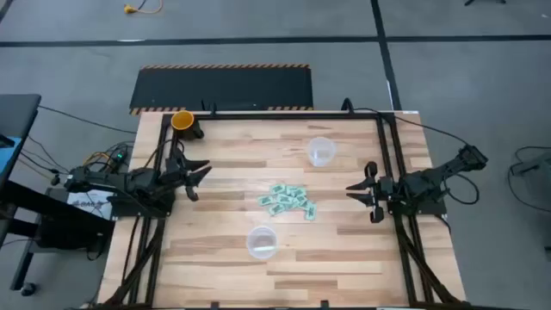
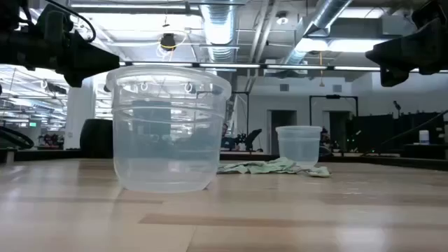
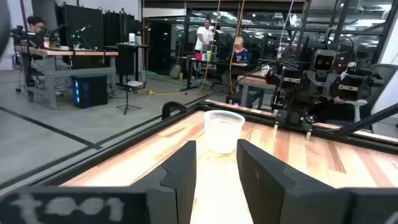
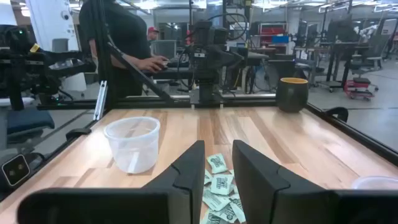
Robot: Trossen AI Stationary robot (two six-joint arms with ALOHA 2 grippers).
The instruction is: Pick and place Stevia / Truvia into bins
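Note:
Several green and white Stevia packets (image 1: 287, 202) lie flat in a loose pile at mid-table, also seen in the right wrist view (image 4: 221, 185) and low view (image 2: 269, 166). One clear bin (image 1: 321, 151) stands upright toward the far edge, the other (image 1: 262, 243) toward the near edge (image 2: 168, 129). My left gripper (image 1: 196, 176) hovers open at the table's left side, pointing right toward the far bin (image 3: 222, 130). My right gripper (image 1: 360, 191) hovers open at the right side, pointing left at the pile, with the near bin (image 4: 132, 143) farther left.
A black cup with an orange-yellow inside (image 1: 182, 120) stands at the far left corner, seen as well in the right wrist view (image 4: 292, 93). A black frame (image 1: 258, 113) runs along the table's edges. Bare wood lies between each gripper and the pile. People and desks show in the room beyond.

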